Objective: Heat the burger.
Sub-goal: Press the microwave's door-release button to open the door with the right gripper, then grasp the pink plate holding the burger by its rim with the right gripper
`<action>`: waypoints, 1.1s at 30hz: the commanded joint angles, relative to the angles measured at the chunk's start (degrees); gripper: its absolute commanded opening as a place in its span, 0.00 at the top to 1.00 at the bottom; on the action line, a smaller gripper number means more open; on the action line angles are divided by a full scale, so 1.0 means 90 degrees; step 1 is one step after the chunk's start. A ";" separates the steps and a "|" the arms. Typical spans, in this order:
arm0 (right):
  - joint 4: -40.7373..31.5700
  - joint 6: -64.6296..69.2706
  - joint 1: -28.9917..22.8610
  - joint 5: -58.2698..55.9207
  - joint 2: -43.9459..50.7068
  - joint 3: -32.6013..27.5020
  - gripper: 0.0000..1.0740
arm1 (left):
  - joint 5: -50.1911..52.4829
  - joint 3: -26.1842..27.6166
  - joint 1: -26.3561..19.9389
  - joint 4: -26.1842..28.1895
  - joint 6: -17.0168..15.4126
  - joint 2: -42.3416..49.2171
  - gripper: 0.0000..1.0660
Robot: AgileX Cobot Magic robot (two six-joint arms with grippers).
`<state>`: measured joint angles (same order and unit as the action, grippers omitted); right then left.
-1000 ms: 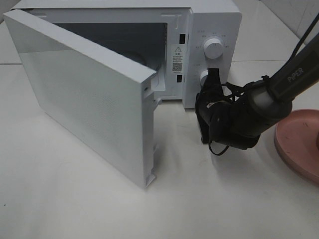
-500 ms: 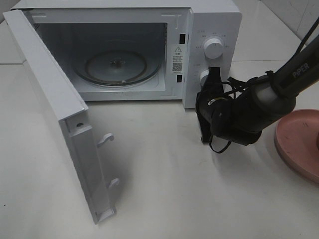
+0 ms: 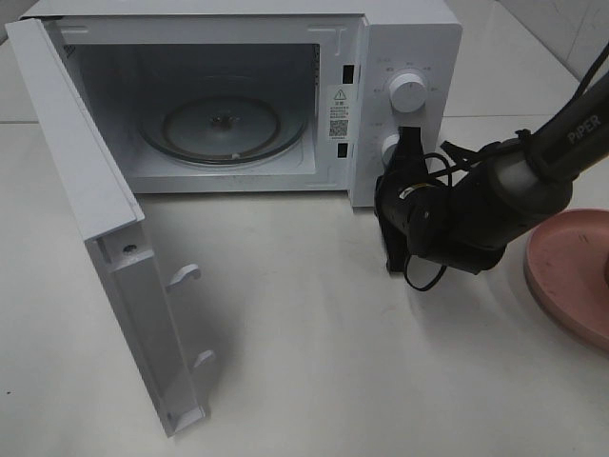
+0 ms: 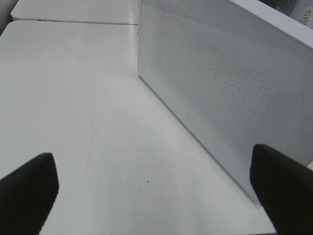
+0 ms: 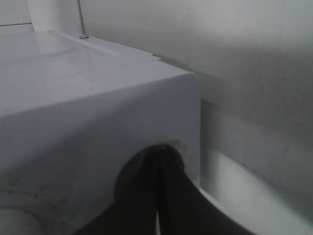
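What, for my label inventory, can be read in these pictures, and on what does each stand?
"PiPER": on the right arm.
Warning triangle and square code: on the sticker inside the microwave front; its print is too small to read.
Marks around the upper knob: too small to read.

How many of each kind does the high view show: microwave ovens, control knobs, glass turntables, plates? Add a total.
White box-shaped microwave oven: 1
Round white control knobs: 2
Round clear glass turntable: 1
Round pink plate: 1
Total: 5
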<state>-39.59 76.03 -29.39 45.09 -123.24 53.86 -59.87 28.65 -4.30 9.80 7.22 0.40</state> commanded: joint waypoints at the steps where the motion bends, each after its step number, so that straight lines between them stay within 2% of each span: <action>1: 0.0535 0.0013 -0.0019 0.0528 0.0248 -0.0038 1.00 | 0.0038 -0.0019 0.0000 0.0076 -0.0006 0.0115 0.06; 23: 0.0815 -0.0554 -0.0019 -0.0427 0.1483 -0.1439 1.00 | 0.0038 -0.0019 0.0000 0.0070 -0.0006 0.0115 0.06; 25: 0.1178 -0.0624 -0.0019 -0.0872 0.1903 -0.1630 1.00 | 0.0038 -0.0019 0.0000 0.0070 -0.0006 0.0115 0.06; 28: 0.1261 -0.0700 -0.0019 -0.1006 0.2005 -0.1655 1.00 | 0.0038 -0.0019 0.0000 0.0070 -0.0006 0.0115 0.06; 33: 0.1394 -0.1783 0.0000 -0.2228 0.2585 -0.1687 1.00 | 0.0038 -0.0019 0.0000 0.0070 -0.0006 0.0115 0.06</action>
<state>-28.19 65.78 -29.45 30.83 -102.56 39.02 -59.87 28.65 -4.30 9.80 7.22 0.40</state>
